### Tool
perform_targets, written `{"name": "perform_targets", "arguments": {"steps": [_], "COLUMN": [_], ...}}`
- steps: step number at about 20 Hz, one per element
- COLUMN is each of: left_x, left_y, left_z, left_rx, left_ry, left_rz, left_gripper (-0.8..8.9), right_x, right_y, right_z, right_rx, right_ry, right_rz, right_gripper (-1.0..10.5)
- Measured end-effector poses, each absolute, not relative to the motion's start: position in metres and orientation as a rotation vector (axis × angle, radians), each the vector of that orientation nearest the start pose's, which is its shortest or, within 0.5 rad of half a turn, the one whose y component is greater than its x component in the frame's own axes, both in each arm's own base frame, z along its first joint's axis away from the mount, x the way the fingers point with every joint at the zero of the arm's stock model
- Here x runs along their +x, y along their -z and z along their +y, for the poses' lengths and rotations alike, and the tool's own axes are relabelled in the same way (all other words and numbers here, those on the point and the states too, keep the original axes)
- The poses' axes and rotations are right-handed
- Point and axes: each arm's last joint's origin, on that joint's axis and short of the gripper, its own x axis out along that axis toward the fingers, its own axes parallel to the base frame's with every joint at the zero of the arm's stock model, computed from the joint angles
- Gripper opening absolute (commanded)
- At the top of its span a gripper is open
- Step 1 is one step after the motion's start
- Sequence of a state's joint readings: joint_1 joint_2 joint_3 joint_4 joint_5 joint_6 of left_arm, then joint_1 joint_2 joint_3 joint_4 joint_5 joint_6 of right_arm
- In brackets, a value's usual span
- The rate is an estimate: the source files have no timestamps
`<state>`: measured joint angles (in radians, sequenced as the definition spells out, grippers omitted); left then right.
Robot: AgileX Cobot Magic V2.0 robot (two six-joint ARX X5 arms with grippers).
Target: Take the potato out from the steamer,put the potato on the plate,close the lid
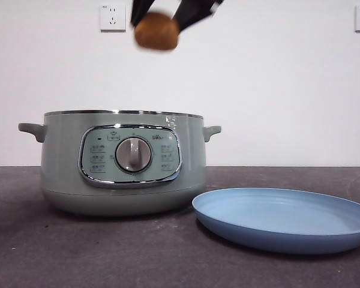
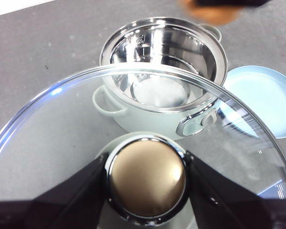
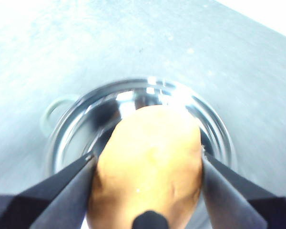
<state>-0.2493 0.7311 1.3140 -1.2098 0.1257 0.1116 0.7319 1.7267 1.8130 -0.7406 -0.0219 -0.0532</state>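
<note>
Nearest me the plate [image 1: 285,219] lies on the dark worktop [image 1: 96,252], its rim just beside the steamer [image 1: 120,162], whose mouth stands uncovered. High over the pot I have my right gripper [image 3: 150,164], fingers clamped on the potato [image 1: 156,30], which looks blurred. My left gripper [image 2: 147,179] grips the knob of the lid [image 2: 47,143], up off the steamer.
</note>
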Motion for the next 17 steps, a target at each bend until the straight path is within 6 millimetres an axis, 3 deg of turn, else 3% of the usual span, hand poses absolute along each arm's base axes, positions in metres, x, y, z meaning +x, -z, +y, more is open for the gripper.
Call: {"name": "perform_targets", "arguments": {"steps": [5, 10, 17], "left_x": [0.071, 0.071, 0.071], "left_y": [-0.41, -0.41, -0.41], "left_z": [-0.022, -0.022, -0.022], "left_rx": [0.143, 0.142, 0.142], "left_ry": [0.399, 0.404, 0.404], "left_rz": [0.581, 0.581, 0.58], "left_gripper": [-0.08, -0.09, -0.08], "right_x": [0.234, 0.23, 0.227], "right_y": [-0.428, -0.42, -0.421], "right_z": [0.209, 0.189, 0.161], "right_rx": [-0.302, -0.355, -0.33], "right_ry": [-0.719, -0.656, -0.591], "right_rz": [0.62, 0.754, 0.758], "right_gripper": [-0.1, -0.1, -0.1]}}
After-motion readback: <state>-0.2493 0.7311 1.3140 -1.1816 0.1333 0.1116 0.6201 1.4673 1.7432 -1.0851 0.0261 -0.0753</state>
